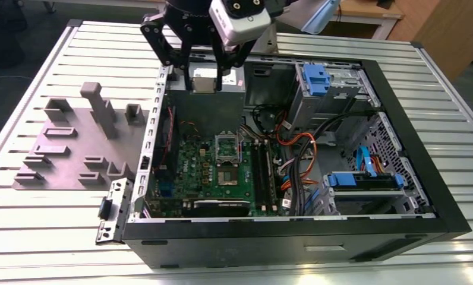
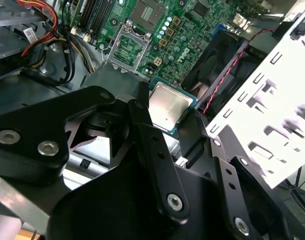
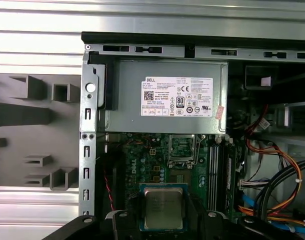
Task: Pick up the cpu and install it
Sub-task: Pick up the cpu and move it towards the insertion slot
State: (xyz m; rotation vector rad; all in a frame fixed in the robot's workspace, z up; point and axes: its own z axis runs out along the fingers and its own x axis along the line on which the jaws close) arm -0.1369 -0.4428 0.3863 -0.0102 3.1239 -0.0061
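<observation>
A ribbed, silver metal table point(image 1: 426, 65) carries an open black computer case point(image 1: 284, 246) lying on its side. Beside the case, on the exterior view's left, lies a flat grey fixture plate point(image 1: 70, 148) with raised blocks. A small metal bracket point(image 1: 110, 212) rests against the case's corner on that same side.

Open computer case point(image 1: 300, 243) lies on the slatted table point(image 1: 46, 237); a holder block point(image 1: 70, 148) sits beside it at the exterior view's left; the circuit board point(image 1: 205, 172) lies in the case, socket point(image 1: 227, 155) on it. The cpu point(image 1: 204, 76) sits clamped in the gripper point(image 1: 204, 83) above the case's far end.
</observation>
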